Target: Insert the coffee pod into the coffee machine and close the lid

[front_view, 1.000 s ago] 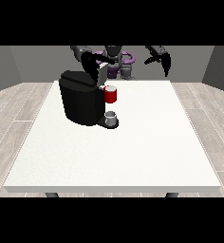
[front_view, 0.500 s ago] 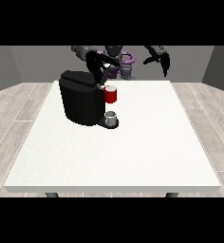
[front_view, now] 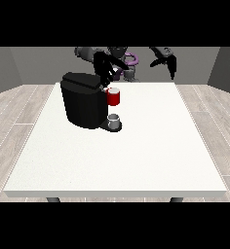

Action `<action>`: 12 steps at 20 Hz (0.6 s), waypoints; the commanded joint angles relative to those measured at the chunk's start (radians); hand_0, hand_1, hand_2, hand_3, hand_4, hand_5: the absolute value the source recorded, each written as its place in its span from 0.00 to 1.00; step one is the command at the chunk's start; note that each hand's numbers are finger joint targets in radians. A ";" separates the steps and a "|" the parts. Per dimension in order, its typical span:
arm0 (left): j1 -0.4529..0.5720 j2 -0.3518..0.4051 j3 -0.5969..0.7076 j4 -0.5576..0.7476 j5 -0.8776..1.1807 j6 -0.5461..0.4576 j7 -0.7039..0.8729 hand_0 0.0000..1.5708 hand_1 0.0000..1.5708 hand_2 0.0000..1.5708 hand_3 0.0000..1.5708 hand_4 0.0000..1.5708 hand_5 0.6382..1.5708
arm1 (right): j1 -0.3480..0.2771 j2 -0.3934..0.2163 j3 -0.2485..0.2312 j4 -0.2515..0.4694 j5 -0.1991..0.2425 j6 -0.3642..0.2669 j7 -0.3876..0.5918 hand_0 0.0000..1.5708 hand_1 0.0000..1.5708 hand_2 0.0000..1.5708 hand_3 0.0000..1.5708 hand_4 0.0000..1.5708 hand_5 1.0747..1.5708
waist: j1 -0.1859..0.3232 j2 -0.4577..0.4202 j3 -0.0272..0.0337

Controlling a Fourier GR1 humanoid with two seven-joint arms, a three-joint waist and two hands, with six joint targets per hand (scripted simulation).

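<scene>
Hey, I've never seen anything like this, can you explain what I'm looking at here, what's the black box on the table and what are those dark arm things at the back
The camera stands across a large white table and faces a humanoid robot, which shows small at the top, reaching its two arms towards you. The black box is a coffee machine. A red part sits at its front, and a small grey cup stands on its base below. The hand at the view's left hovers right at the machine's top, near the red part; whether it holds anything is too small to tell. The hand at the view's right hangs in the air, away from everything, with fingers pointing down.
</scene>
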 commanded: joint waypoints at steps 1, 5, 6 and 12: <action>-0.017 -0.008 -0.025 -0.003 -0.002 -0.019 -0.011 0.00 0.00 0.00 0.00 0.27 1.00 | -0.116 0.060 0.076 -0.064 0.019 0.015 -0.111 0.00 0.00 0.00 0.00 0.00 1.00 | 0.125 0.010 -0.0317; -0.080 -0.024 -0.025 -0.022 0.016 -0.017 0.002 0.00 0.00 0.00 0.00 0.28 1.00 | -0.166 0.020 0.065 -0.062 0.028 0.024 -0.123 0.00 0.00 0.00 0.00 0.00 1.00 | 0.155 0.079 -0.0315; -0.072 -0.007 -0.030 -0.001 0.009 -0.036 -0.015 0.00 0.00 0.00 0.00 0.25 1.00 | -0.208 0.026 0.076 -0.061 0.034 0.028 -0.097 0.00 0.00 0.00 0.00 0.00 1.00 | 0.159 0.080 -0.0324; -0.080 0.043 0.009 -0.041 0.057 -0.083 -0.008 0.00 0.00 0.00 0.00 0.24 1.00 | -0.265 0.026 0.047 0.041 0.039 0.025 -0.198 0.00 0.00 0.00 0.00 0.00 1.00 | 0.190 0.129 -0.0318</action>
